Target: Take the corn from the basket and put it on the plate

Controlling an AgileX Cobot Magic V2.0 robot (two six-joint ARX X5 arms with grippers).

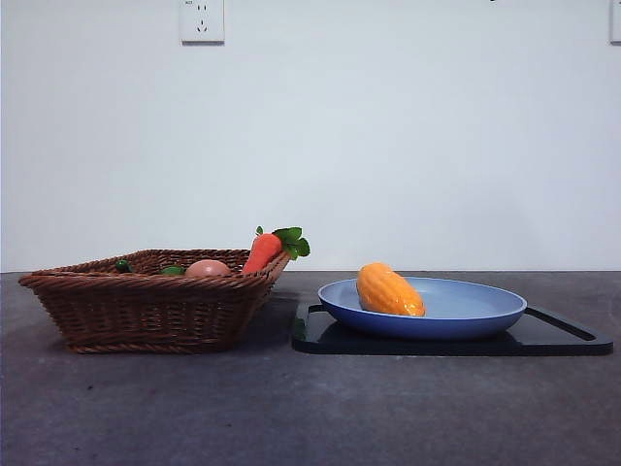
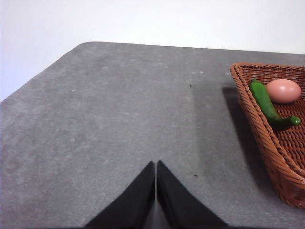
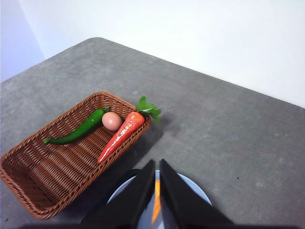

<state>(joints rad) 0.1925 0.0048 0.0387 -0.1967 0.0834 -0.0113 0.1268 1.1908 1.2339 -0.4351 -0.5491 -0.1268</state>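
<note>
The yellow-orange corn [image 1: 388, 289] lies on the blue plate [image 1: 475, 309], toward its left side, the side nearer the wicker basket [image 1: 146, 306]. In the right wrist view my right gripper [image 3: 157, 163] hovers high above the plate [image 3: 196, 192], shut and holding nothing. Only an orange sliver of the corn [image 3: 156, 208] shows behind its jaws. My left gripper [image 2: 156, 164] is shut and empty over bare table, off to one side of the basket [image 2: 267, 143]. Neither arm appears in the front view.
The basket [image 3: 43, 176] holds an orange-red carrot [image 3: 121, 136] leaning on its rim, a pinkish egg-like item [image 3: 112, 121] and a green pepper [image 3: 78, 131]. A flat black tray [image 1: 568, 340] lies under the plate. The table is grey, with a white wall behind.
</note>
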